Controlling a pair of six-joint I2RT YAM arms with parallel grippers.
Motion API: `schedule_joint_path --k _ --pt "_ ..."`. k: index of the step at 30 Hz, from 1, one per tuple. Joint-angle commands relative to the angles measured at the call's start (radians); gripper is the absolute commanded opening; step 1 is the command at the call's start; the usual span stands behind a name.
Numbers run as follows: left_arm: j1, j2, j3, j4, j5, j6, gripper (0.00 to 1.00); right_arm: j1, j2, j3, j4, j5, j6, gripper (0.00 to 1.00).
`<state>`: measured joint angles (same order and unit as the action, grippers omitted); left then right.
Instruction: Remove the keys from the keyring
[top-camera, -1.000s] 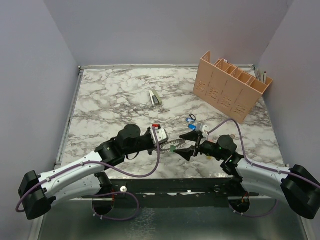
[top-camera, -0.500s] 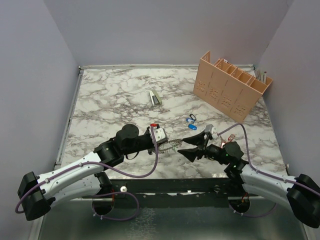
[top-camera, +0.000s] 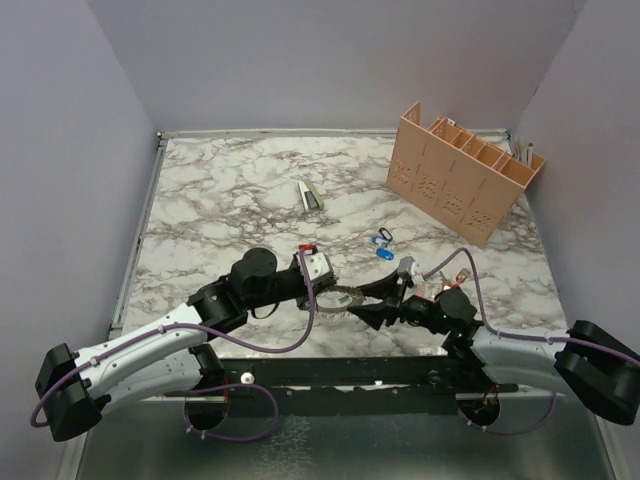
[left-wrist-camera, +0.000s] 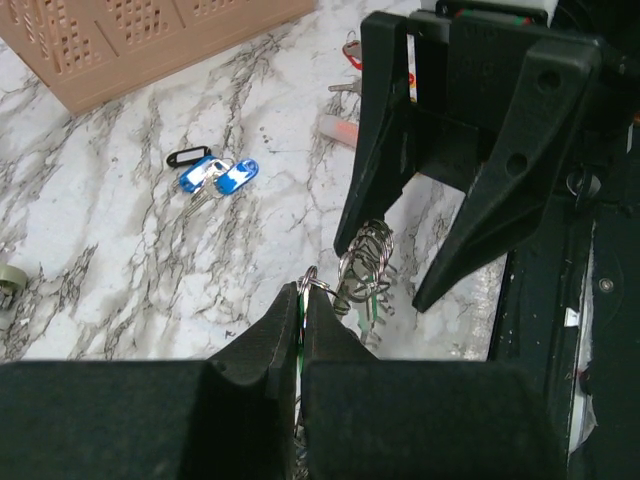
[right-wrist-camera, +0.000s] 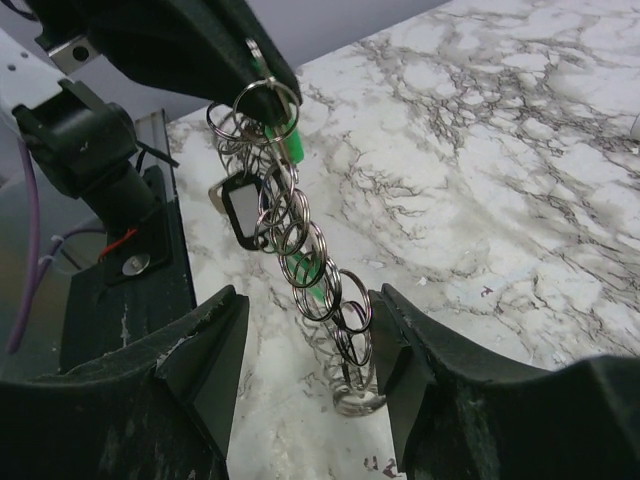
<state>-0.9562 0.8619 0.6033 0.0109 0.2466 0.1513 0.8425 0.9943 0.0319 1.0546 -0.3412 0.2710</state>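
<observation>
The keyring (right-wrist-camera: 300, 250) hangs as a string of linked grey metal loops above the marble. My left gripper (left-wrist-camera: 303, 298) is shut on its top loop, with a green key head (right-wrist-camera: 290, 140) pinched between the jaws. A second green key (right-wrist-camera: 320, 292) and a black-framed tag (right-wrist-camera: 243, 210) sit among the loops. My right gripper (right-wrist-camera: 310, 300) is open, one finger on each side of the lower loops; its right finger is almost touching them. From above, both grippers meet at the keyring (top-camera: 345, 296) near the front edge. Two blue keys (top-camera: 381, 245) lie loose on the table.
A peach slotted organizer (top-camera: 465, 170) stands at the back right. A small grey-green stapler-like object (top-camera: 310, 195) lies mid-table. A bunch with red tags (left-wrist-camera: 350, 50) lies beyond the right gripper. The dark front rail (top-camera: 330, 370) runs just below both grippers.
My right gripper has shifted left onto the hanging keyring and its jaws have narrowed around the loops. The left gripper has kept its hold and barely moved.
</observation>
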Motion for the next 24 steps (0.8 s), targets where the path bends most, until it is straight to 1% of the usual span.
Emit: schedule_joint_path --k 1,5,8,11,16,19,24 --pt "0.008 -0.004 0.019 0.069 0.023 -0.044 0.0 0.122 0.059 0.004 0.107 0.193 -0.111 0.58" --pt "0.008 -0.002 0.021 0.073 0.024 -0.061 0.0 0.197 0.107 0.003 0.15 0.379 -0.181 0.6" --pt "0.01 -0.003 0.021 0.073 0.021 -0.064 0.0 0.236 0.132 0.003 0.171 0.483 -0.214 0.61" --pt "0.011 -0.008 0.021 0.065 0.004 -0.061 0.0 0.247 0.112 -0.015 0.181 0.555 -0.214 0.68" --pt "0.017 -0.024 0.018 0.064 -0.018 -0.061 0.0 0.25 -0.021 -0.005 -0.007 0.558 -0.228 0.76" --pt "0.024 -0.018 0.018 0.066 -0.022 -0.065 0.0 0.25 -0.089 -0.009 -0.077 0.552 -0.246 0.8" --pt "0.034 -0.005 0.021 0.073 -0.031 -0.09 0.0 0.256 -0.105 0.012 -0.172 0.502 -0.302 0.81"
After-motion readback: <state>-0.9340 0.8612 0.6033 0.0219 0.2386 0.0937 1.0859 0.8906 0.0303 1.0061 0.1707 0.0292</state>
